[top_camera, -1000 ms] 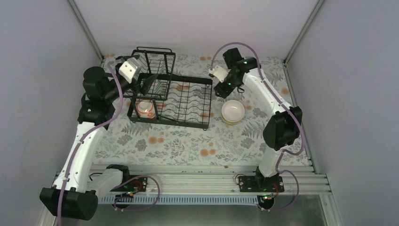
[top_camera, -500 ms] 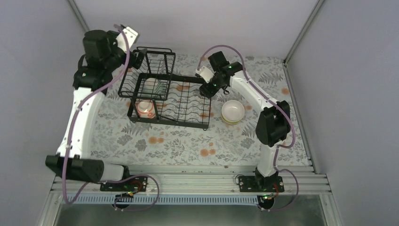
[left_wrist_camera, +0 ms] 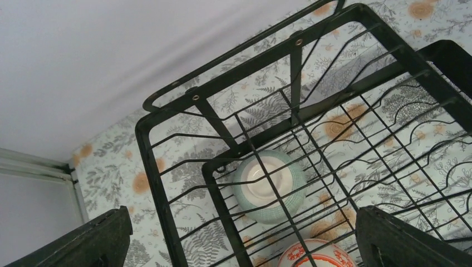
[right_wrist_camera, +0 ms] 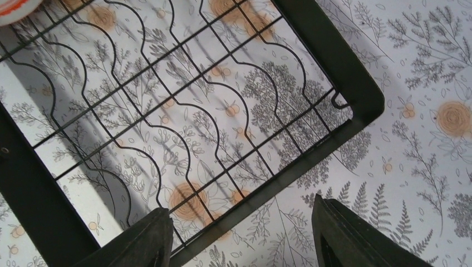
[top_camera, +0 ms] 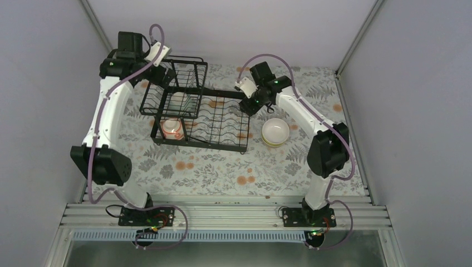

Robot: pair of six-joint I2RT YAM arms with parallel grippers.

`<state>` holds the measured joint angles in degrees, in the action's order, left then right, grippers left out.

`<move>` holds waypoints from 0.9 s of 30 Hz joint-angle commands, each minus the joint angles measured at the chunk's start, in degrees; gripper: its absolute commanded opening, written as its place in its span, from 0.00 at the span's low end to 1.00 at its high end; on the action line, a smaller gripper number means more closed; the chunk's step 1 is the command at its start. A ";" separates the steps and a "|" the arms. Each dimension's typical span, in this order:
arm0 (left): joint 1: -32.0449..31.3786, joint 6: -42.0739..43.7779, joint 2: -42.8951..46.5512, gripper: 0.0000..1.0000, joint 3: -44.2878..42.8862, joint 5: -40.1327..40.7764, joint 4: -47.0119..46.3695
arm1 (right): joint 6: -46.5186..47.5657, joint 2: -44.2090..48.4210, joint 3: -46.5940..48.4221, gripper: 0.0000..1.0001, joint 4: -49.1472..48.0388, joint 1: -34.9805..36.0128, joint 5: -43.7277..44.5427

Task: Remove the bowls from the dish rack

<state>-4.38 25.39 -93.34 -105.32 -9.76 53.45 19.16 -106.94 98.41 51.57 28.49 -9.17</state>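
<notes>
The black wire dish rack [top_camera: 222,119] stands left of centre, its taller basket section [top_camera: 181,75] at the back left. A pale green bowl [top_camera: 179,102] lies upside down in the rack, and it shows in the left wrist view [left_wrist_camera: 269,185]. A white bowl with red-orange pattern [top_camera: 172,129] sits at the rack's near left, and shows in the left wrist view [left_wrist_camera: 317,257]. A white bowl [top_camera: 275,132] sits on the table right of the rack. My left gripper [top_camera: 162,77] [left_wrist_camera: 245,245] is open and empty, high above the basket section. My right gripper [top_camera: 249,107] [right_wrist_camera: 239,239] is open and empty over the rack's right end [right_wrist_camera: 356,94].
The table has a floral cloth [top_camera: 222,172]. Grey walls close in the back and both sides, with metal corner posts [top_camera: 100,28]. The arm bases sit on a rail [top_camera: 222,214] at the near edge.
My left arm has lowered but is still over the rack's basket section. My right gripper has moved left, from beside the white bowl to over the rack's right end.
</notes>
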 commanded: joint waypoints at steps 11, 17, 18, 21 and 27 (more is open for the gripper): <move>6.76 -1.49 -18.09 1.00 -23.19 -10.30 22.36 | -1.15 3.01 -2.67 0.62 -1.56 0.26 4.15; 9.22 -1.38 -20.86 1.00 -26.07 -11.10 24.29 | -1.10 3.51 -4.00 0.62 -2.20 0.32 4.34; 9.49 -1.25 -21.06 1.00 -26.13 -11.08 24.25 | -1.06 3.47 -3.89 0.62 -2.12 0.34 4.34; 10.34 -0.73 -21.55 1.00 -26.02 -11.95 24.28 | -1.13 3.31 -3.74 0.62 -1.96 0.33 4.55; 11.80 0.41 -22.67 1.00 -24.79 -13.79 24.33 | -1.23 3.23 -3.71 0.62 -1.84 0.34 4.94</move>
<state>6.66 24.88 -114.26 -129.58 -21.08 76.64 18.94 -105.47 95.07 50.57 28.49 -5.23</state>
